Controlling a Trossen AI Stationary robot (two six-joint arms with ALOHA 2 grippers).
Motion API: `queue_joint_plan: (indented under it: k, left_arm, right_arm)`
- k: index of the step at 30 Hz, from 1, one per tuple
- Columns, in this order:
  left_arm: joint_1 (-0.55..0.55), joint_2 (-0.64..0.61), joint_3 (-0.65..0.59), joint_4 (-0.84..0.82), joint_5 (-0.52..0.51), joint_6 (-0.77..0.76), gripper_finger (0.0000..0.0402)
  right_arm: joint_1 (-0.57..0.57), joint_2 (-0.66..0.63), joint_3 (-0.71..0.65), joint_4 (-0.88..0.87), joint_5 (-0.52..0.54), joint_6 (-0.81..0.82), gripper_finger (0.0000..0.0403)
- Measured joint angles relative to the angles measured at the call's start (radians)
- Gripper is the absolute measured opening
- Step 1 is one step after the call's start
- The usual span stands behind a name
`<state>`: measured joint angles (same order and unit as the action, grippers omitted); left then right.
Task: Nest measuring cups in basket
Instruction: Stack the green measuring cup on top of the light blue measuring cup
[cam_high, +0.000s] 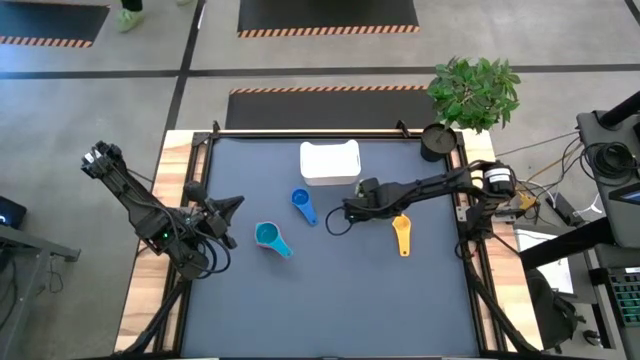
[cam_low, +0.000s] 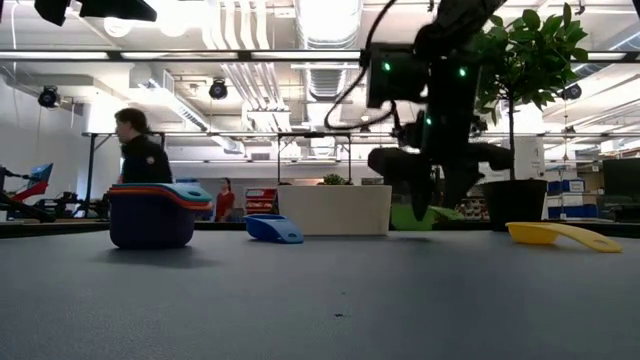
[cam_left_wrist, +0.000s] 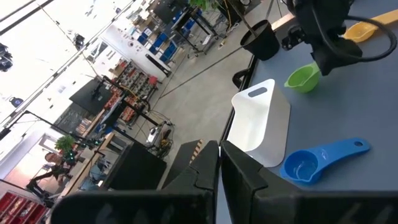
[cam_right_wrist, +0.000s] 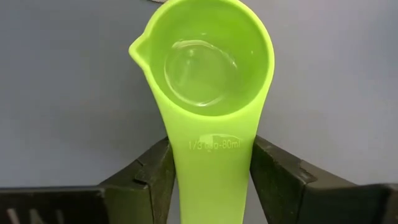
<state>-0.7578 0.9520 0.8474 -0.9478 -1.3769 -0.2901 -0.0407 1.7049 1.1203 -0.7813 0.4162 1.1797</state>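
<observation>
My right tool (cam_right_wrist: 211, 171) pinches the green cup (cam_right_wrist: 205, 68) by its handle above the bench; next I carry it to the white basket (cam_high: 330, 162) just beyond.

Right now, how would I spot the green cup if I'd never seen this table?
Find the white basket at the back of the table. Just to its right, the right hand grips the green cup by its handle. It is the only cup off the table, and the only green one.

Basket (cam_high: 330, 160): white.
Held cup (cam_right_wrist: 208, 81): lime green.
Loose cups: blue (cam_high: 302, 203), teal (cam_high: 270, 237), yellow (cam_high: 402, 234).
Table (cam_high: 330, 300): dark grey-blue.
Gripper fingers (cam_right_wrist: 283, 177): black.
</observation>
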Motion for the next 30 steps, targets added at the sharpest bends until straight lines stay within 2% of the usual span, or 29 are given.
queue_joint_plan:
  k: [5, 15, 24, 30]
  left_arm:
    - [0.000, 0.000, 0.000, 0.000, -0.001, 0.000, 0.0000]
    - [0.000, 0.000, 0.001, 0.004, -0.003, 0.000, 0.0000]
    - [0.000, 0.000, 0.002, 0.004, -0.005, 0.000, 0.0000]
    - [0.000, 0.000, 0.003, 0.005, -0.005, 0.000, 0.0000]
  right_arm:
    - [0.031, -0.003, 0.113, -0.065, -0.005, -0.088, 0.0169]
    - [0.109, -0.003, 0.333, -0.016, -0.084, -0.254, 0.0169]
    - [0.158, -0.003, 0.376, 0.178, -0.086, -0.341, 0.0169]
    - [0.161, 0.051, 0.393, 0.250, -0.090, -0.383, 0.0169]
